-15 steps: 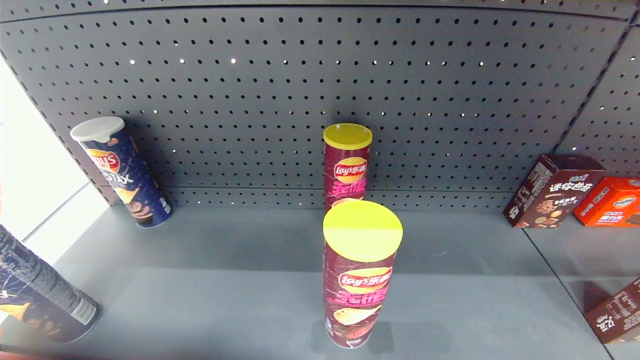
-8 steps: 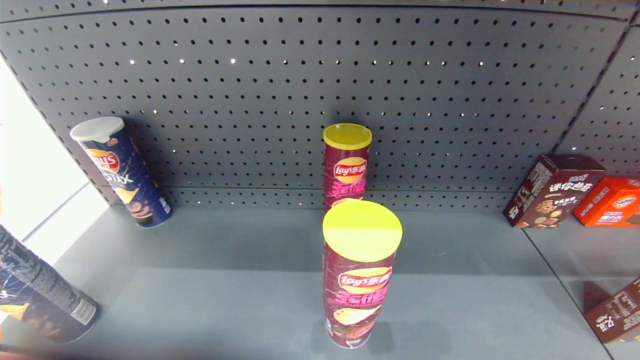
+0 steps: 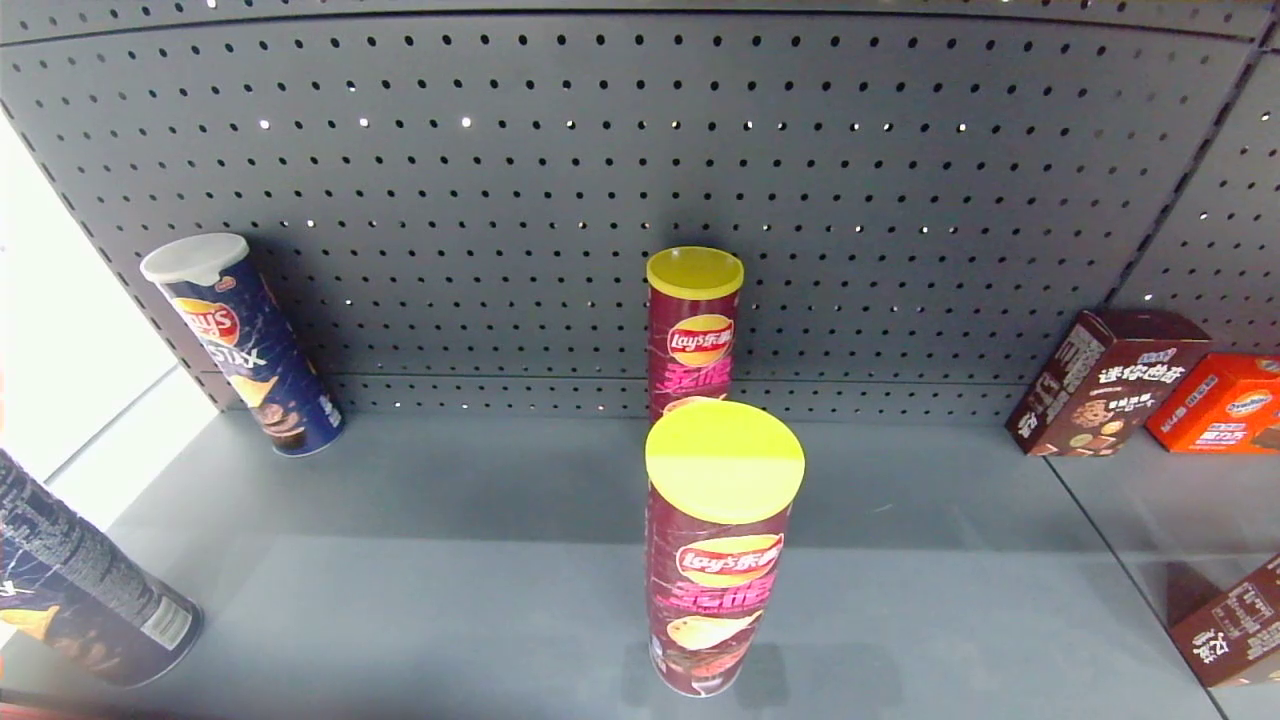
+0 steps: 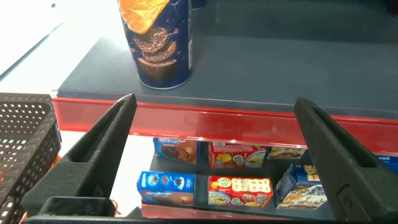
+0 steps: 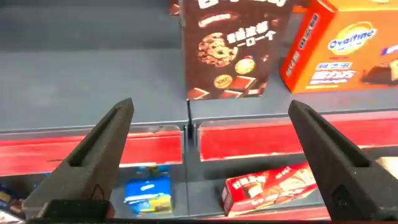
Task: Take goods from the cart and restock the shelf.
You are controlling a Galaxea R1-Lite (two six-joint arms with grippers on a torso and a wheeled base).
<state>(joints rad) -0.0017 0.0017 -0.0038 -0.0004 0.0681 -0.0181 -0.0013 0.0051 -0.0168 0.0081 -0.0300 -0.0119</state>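
Nothing on the shelf has changed over the last second: the head view matches the earlier frames, with no can shifted and no arm entering. I read that as a pause between placements, not progress. On the shelf (image 3: 450, 600) the front maroon can (image 3: 720, 560) stands upright near the front edge, and the rear maroon can (image 3: 692, 330) stands right behind it at the pegboard. The blue can (image 3: 245, 350) is at back left, the front-left can (image 3: 85, 590) at the near left edge, and the brown box (image 3: 1105, 385) and orange box (image 3: 1215, 400) are off right. The wrist views add what the head view misses. The left gripper (image 4: 214, 102) is low in front of the shelf's red rail (image 4: 249, 121), its jaws spread wide with nothing between them. It faces a can at the shelf lip, probably the front-left one. A black mesh basket (image 4: 22, 143) sits at the edge, possibly the cart, and packaged goods (image 4: 239, 186) fill a lower shelf. The right gripper (image 5: 211, 104) is also released and empty, sitting in front of the brown and orange boxes. My guess is the next step is going back to the cart for another item.
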